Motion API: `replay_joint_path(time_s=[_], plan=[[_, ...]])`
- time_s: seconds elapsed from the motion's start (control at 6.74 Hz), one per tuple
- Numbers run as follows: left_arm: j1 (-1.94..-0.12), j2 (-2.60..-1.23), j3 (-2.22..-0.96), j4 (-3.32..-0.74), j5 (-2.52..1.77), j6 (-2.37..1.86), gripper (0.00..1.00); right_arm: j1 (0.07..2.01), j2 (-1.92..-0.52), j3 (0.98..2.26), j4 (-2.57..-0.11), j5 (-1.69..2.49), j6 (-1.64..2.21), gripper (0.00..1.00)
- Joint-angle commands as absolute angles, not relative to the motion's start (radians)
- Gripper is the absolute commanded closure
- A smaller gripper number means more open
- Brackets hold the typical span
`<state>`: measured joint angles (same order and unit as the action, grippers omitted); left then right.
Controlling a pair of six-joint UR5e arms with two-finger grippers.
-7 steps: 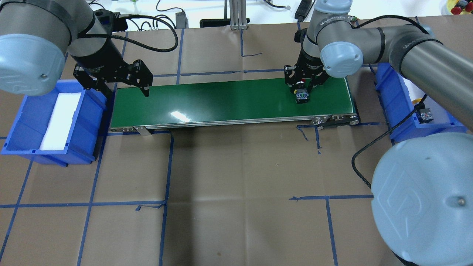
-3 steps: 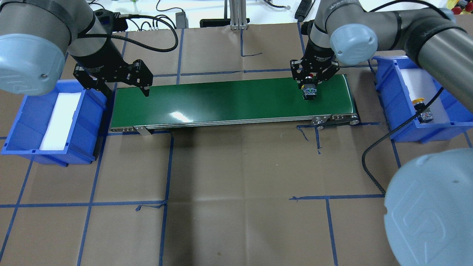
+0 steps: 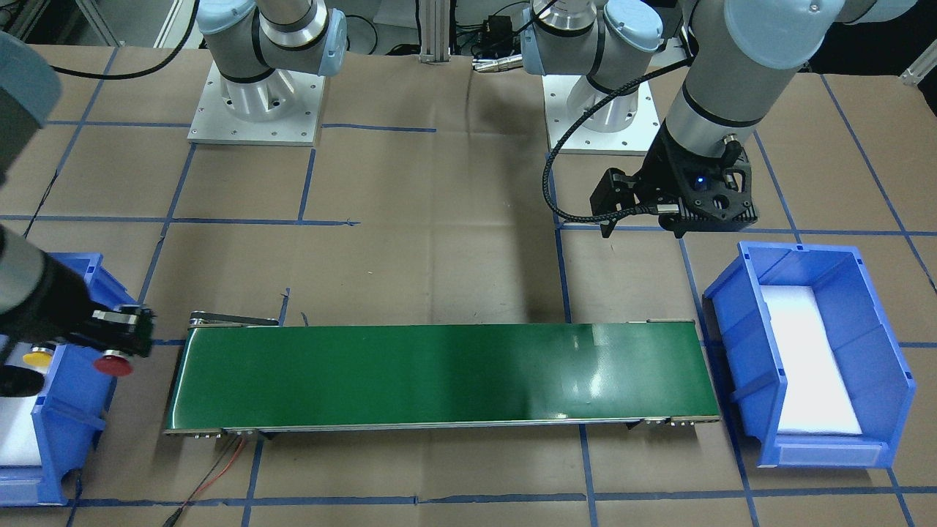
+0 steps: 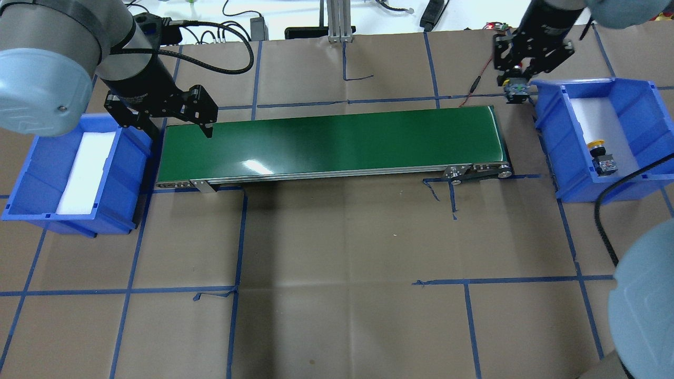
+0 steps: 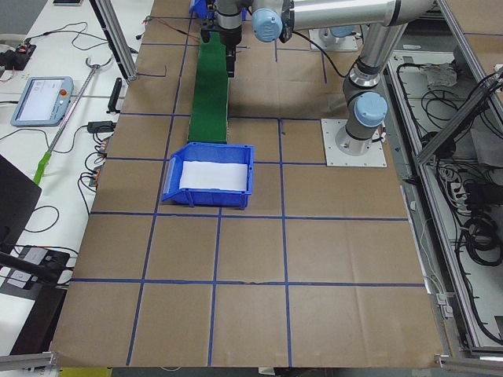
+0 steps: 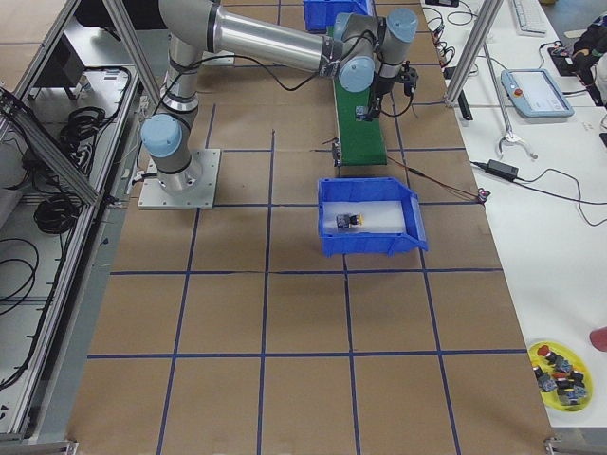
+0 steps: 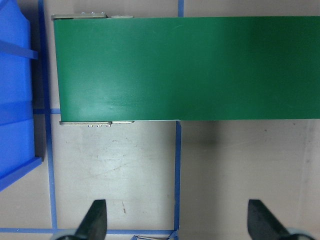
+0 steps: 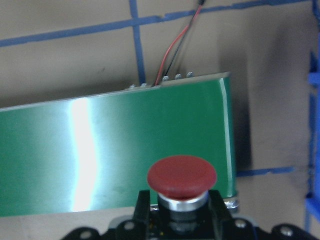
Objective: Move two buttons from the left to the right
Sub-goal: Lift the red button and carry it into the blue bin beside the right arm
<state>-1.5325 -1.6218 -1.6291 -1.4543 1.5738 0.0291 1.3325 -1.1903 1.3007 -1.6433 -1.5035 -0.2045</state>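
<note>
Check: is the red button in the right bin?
Out: right gripper holds the red button near the bin rim; the yellow button lies inside.

- Table cover (image 4: 337,237): you have plain brown paper, ruled into a grid by blue tape.
- Conveyor belt (image 4: 331,139): solid green with a glossy white glare patch and silver edge rails.
- Left bin (image 4: 31,173) and right bin (image 4: 632,89): both blue, each lined with white foam.
- Red-capped button (image 8: 181,176): your right wrist view shows a dull red cap over a silver collar and a black body.
- Yellow-capped button (image 4: 596,142): yellow cap, black body.
- Wires (image 8: 172,47): one red, one black.
- Left gripper (image 7: 177,220) and right gripper (image 4: 518,84): black.
- Left arm (image 3: 732,44): grey, with pale blue joint caps.
</note>
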Motion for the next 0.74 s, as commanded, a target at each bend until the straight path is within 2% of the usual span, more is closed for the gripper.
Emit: replay_joint_path(time_s=[0.0, 0.3, 0.59], plan=[[-1.532, -1.621, -1.629, -1.454, 1.574, 0.029, 0.00, 1.136, -1.180, 1.247, -1.649, -1.532, -0.461, 0.95], [-1.532, -1.621, -1.629, -1.456, 1.575, 0.029, 0.00, 1.088, -1.114, 1.261, -1.777, -1.535, -0.514, 0.95], [-1.532, -1.621, -1.629, -1.456, 1.575, 0.029, 0.00, 1.089, -1.021, 1.253, -1.805, -1.519, -0.535, 0.94]])
